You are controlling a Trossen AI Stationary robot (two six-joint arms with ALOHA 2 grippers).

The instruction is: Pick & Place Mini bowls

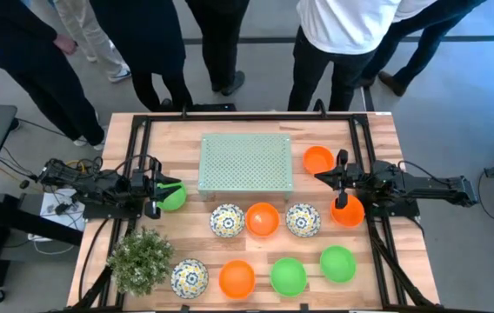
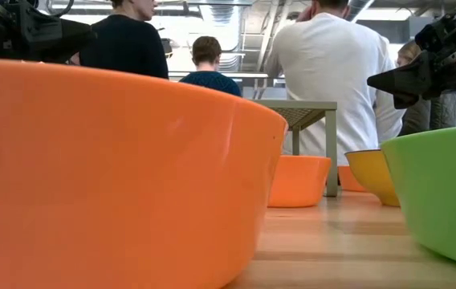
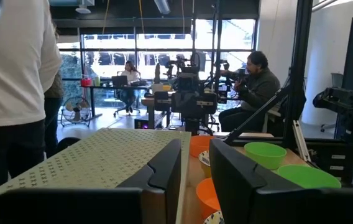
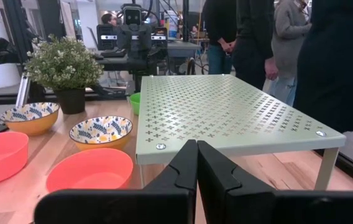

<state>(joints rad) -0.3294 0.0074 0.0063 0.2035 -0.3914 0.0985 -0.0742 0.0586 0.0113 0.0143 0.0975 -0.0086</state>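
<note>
Bowls sit loose on bench (image 1: 386,130), none lifted yet. Left tool (image 1: 162,196) at left side, fingers apart, right by green bowl (image 1: 175,196). Right tool (image 1: 341,178) at right side, fingers pressed together, empty, between two orange bowls: one (image 1: 318,159) beside raised mat (image 1: 245,162), other (image 1: 348,211) nearer front. More bowls in two rows ahead of mat; plant (image 1: 141,258) at front left. Step looks like reach before first grab. Next, I think: left tool goes over green bowl rim, then squeezes.
</note>
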